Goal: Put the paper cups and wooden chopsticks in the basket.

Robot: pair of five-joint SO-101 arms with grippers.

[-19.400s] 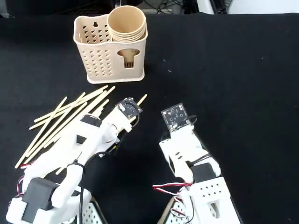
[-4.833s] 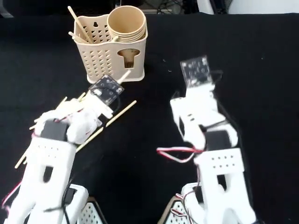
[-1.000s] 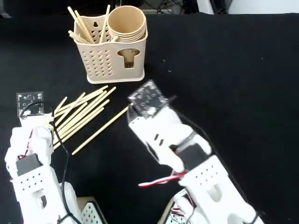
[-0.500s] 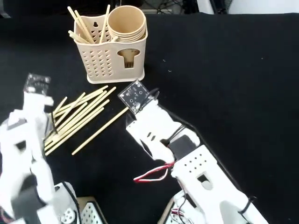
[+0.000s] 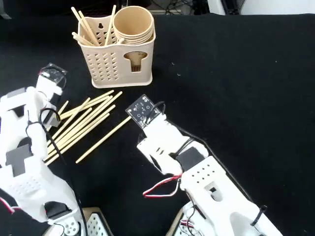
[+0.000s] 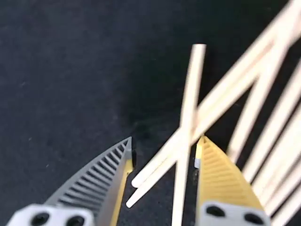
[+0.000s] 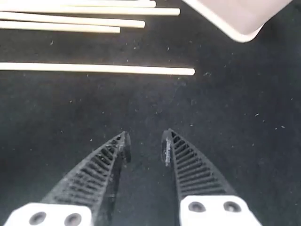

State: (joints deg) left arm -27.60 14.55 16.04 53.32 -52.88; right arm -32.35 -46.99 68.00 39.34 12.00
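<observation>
Fingers [image 6: 109, 173] of the left gripper [image 6: 165, 140] stood apart astride crossed pale wooden chopsticks [image 6: 189, 117] on the black table [image 5: 246, 98]; the right gripper [image 7: 144, 136] hung parted too. Sticks looked light, stiff, roll-prone, best pinched mid-length

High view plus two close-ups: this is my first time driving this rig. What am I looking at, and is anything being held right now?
Two small white robot arms, the left arm and the right arm, work at a black table. The high view comes from a fixed camera that looks down. Each close-up comes from a camera on one arm's wrist and looks along its hand. Beyond the arms stands a beige basket, with stacked paper cups in one compartment and a few wooden chopsticks in the other. Loose chopsticks lie on the table in front of it. The left hand is open and straddles some chopstick ends. The right hand is open over bare table, short of a single chopstick. Neither hand holds anything.
</observation>
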